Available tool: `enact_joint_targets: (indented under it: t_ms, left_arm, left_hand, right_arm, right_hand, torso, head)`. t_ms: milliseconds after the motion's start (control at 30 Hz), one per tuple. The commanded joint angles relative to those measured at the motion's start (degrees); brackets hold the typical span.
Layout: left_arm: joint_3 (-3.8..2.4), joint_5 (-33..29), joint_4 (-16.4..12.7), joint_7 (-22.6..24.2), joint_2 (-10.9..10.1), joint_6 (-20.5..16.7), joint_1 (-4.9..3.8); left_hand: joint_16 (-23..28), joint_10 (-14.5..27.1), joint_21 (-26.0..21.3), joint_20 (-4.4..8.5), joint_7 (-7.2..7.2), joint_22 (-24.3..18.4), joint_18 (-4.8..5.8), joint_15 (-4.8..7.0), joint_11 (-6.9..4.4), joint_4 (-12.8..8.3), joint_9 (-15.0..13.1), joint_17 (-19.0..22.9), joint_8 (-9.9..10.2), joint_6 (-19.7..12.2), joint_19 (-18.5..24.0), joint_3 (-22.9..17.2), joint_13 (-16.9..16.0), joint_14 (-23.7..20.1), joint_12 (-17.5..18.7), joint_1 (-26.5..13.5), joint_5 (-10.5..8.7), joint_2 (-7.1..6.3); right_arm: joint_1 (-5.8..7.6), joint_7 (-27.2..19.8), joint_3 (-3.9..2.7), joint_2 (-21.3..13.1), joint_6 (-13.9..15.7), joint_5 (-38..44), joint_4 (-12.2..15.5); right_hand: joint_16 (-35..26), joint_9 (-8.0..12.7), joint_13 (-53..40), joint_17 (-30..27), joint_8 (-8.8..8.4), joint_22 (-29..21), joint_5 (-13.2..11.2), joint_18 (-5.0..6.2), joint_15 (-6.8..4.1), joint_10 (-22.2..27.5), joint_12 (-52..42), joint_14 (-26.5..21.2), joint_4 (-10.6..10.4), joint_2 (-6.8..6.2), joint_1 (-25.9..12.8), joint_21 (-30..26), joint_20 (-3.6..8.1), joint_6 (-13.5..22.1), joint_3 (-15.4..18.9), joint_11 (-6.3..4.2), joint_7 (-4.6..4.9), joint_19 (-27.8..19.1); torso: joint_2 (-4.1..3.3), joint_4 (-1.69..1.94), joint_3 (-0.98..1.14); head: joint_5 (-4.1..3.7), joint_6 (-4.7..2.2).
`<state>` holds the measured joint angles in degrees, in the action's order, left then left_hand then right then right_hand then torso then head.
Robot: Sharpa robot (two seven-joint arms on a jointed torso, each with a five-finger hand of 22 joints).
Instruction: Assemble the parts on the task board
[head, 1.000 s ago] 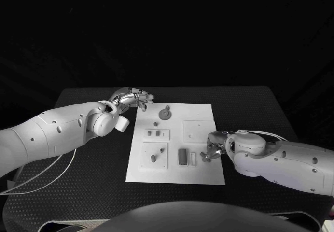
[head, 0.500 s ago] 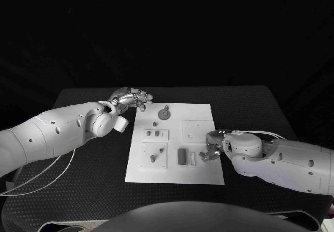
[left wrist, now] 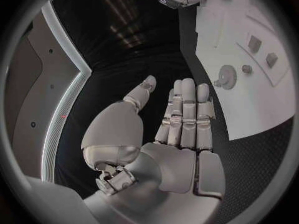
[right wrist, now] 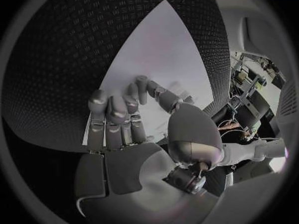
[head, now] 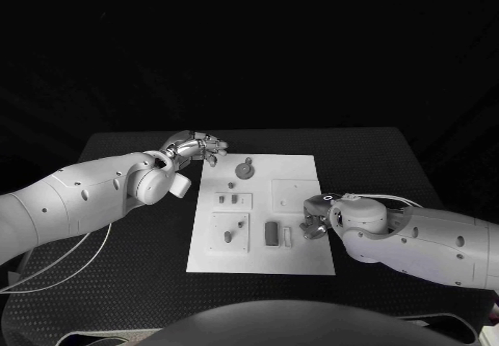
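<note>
A: Nearest – right hand (head: 315,220)?
B: Over the task board's (head: 296,259) right edge, fingers (right wrist: 111,112) curled down toward it; whether they grip a part – cannot tell.
A: Parts?
B: Grey pieces (head: 271,233) sit in the board's recesses; a gear-shaped one (head: 244,170) near its far edge.
A: Left hand (head: 197,147)?
B: Above the worktop (head: 135,238) beside the board's far-left corner – fingers (left wrist: 187,109) extended together, holding nothing.

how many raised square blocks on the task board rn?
3 visible on the task board: a small one at mid-left, a larger one below it, one right of centre. The right hand may hide more.
</note>
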<state>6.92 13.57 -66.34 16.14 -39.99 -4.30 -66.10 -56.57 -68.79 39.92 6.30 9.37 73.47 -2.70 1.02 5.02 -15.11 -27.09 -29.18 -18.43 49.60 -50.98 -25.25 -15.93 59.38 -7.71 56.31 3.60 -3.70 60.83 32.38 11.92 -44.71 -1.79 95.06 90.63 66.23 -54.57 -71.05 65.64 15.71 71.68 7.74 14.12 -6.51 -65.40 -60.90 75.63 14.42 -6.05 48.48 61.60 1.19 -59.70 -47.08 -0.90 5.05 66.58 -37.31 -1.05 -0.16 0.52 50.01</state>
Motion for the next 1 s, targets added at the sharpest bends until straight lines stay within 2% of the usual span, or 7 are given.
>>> enact_joint_targets:
  t_ms: [33,267,467,567,667,833,1000]
  left_arm:
    - [-0.03,0.19,-0.14,0.36,0.09,0.67,-0.07]
    - [-0.03,0.24,-0.16,0.30,0.00,0.59,-0.07]
    - [-0.03,0.36,-0.18,0.20,-0.04,0.66,-0.07]
    - [-0.03,0.40,-0.16,0.18,-0.02,0.67,-0.07]
    - [-0.03,0.42,-0.14,0.13,-0.04,0.66,-0.07]
    - [-0.03,0.50,-0.15,0.08,0.00,0.68,-0.07]
    - [-0.03,0.63,-0.15,-0.04,0.00,0.76,-0.11]
  left_hand:
    - [0.23,0.10,-0.40,0.21,-0.09,0.08,-0.87,-0.12,0.17,0.11,-0.05,-0.08,-0.39,0.27,-0.16,-0.09,0.04,-0.12,-0.31,-0.37,-0.31,0.08]
    - [0.23,0.11,-0.41,0.21,-0.08,0.10,-0.87,-0.12,0.17,0.10,-0.05,-0.09,-0.39,0.26,-0.16,-0.09,0.04,-0.12,-0.31,-0.36,-0.31,0.07]
    - [0.23,0.12,-0.42,0.22,-0.08,0.11,-0.88,-0.11,0.17,0.08,-0.05,-0.09,-0.38,0.24,-0.17,-0.10,0.05,-0.12,-0.31,-0.35,-0.30,0.06]
    - [0.23,0.13,-0.42,0.22,-0.08,0.12,-0.88,-0.11,0.17,0.08,-0.04,-0.09,-0.38,0.24,-0.17,-0.10,0.05,-0.12,-0.31,-0.34,-0.30,0.06]
    - [0.23,0.13,-0.42,0.22,-0.08,0.12,-0.88,-0.11,0.17,0.08,-0.04,-0.09,-0.38,0.23,-0.17,-0.10,0.05,-0.12,-0.31,-0.34,-0.30,0.06]
    - [0.23,0.14,-0.43,0.23,-0.08,0.13,-0.89,-0.11,0.17,0.05,-0.04,-0.10,-0.38,0.23,-0.18,-0.12,0.05,-0.12,-0.31,-0.30,-0.29,0.05]
    - [0.23,0.14,-0.44,0.23,-0.08,0.14,-0.89,-0.11,0.17,0.00,-0.05,-0.11,-0.39,0.23,-0.18,-0.14,0.05,-0.11,-0.32,-0.24,-0.29,0.02]
  right_arm:
    - [-1.17,-0.48,0.97,-0.12,-4.45,-4.07,-0.73]
    - [-1.17,-0.84,0.97,-0.23,-3.55,-6.02,-0.78]
    - [-1.16,-0.16,0.95,-0.89,-0.35,-7.47,-0.86]
    - [-1.09,-0.18,0.92,-1.90,2.90,-14.36,-0.48]
    - [-0.26,-0.99,0.88,-2.31,6.81,-23.47,-0.27]
    - [0.74,-1.83,0.81,-2.60,12.24,-38.31,0.36]
    - [1.66,-1.43,0.75,-3.05,14.07,-44.18,1.49]
  right_hand:
    - [-0.33,22.86,-0.03,-0.05,-0.16,0.14,1.88,0.88,0.45,-0.13,0.02,0.22,0.46,2.57,0.91,0.42,-0.57,0.78,-1.99,0.52,0.84,0.00]
    - [-0.32,22.97,-0.01,-0.03,-0.04,0.19,2.43,0.88,0.48,-0.34,-0.15,0.31,0.79,3.38,0.49,0.65,-0.76,0.52,-3.12,0.51,0.80,0.13]
    - [-0.32,23.02,0.01,-0.04,0.02,0.16,1.55,0.88,0.45,-0.43,-0.21,0.36,0.90,3.56,0.35,0.71,-0.79,0.40,-3.70,0.48,0.77,0.21]
    - [-0.31,23.02,0.02,-0.04,0.09,0.15,1.45,0.88,0.42,-0.50,-0.25,0.39,0.91,3.48,0.30,0.74,-0.79,0.28,-3.88,0.44,0.73,0.26]
    - [-0.32,23.02,0.02,-0.04,0.11,0.14,1.42,0.88,0.41,-0.53,-0.26,0.40,0.90,3.43,0.28,0.75,-0.79,0.24,-3.94,0.43,0.72,0.28]
    - [-0.35,23.00,0.05,-0.08,0.36,0.05,2.95,0.88,0.23,-0.69,-0.34,0.48,0.98,3.24,-0.24,0.82,-0.74,-0.20,-4.21,0.26,0.55,0.53]
    - [-0.36,23.01,0.02,-0.10,0.48,-0.06,4.08,0.88,0.11,-0.83,-0.47,0.55,1.30,3.47,-0.86,0.86,-0.65,-0.37,-4.04,0.17,0.46,0.72]
  torso:
    - [-0.01,-0.01,-0.02]
    - [0.01,0.00,-0.02]
    - [0.02,0.00,-0.04]
    - [0.02,-0.02,-0.05]
    - [0.03,-0.01,-0.05]
    - [0.02,-0.01,-0.06]
    - [0.02,-0.02,-0.10]
  head:
    - [0.10,-0.01]
    - [0.25,-0.01]
    - [0.31,-0.01]
    - [0.39,-0.01]
    - [0.43,-0.01]
    - [0.57,-0.01]
    - [0.60,-0.01]
